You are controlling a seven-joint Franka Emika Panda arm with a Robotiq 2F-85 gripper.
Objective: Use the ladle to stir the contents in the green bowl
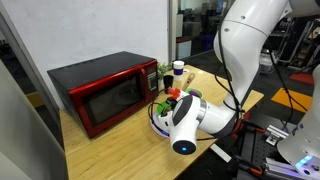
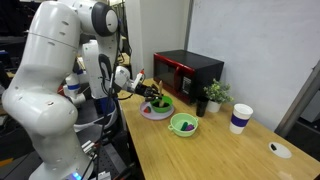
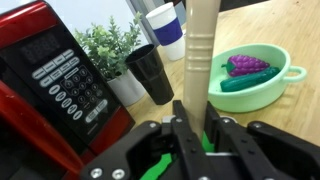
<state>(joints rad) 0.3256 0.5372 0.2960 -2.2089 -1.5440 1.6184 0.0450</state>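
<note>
In the wrist view my gripper [image 3: 196, 125] is shut on the ladle [image 3: 200, 60], a pale tan stick that stands upright between the jaws. Bright green patches of the green bowl [image 3: 160, 165] show directly under the jaws; its contents and the ladle's head are hidden. In an exterior view the gripper [image 2: 150, 92] hangs over the green bowl [image 2: 160, 103], which sits on a light plate [image 2: 150, 113] near the table's edge. In an exterior view the arm hides most of the bowl, and the gripper [image 1: 176, 100] is just above it.
A red microwave [image 2: 188, 72] [image 1: 105, 92] [image 3: 45, 90] stands close behind the bowl. A paler green bowl with a purple and a dark green piece sits beside it. A white pot [image 3: 152, 72] with a plant [image 2: 213, 95], and a white-and-blue cup [image 2: 240, 118], stand farther along.
</note>
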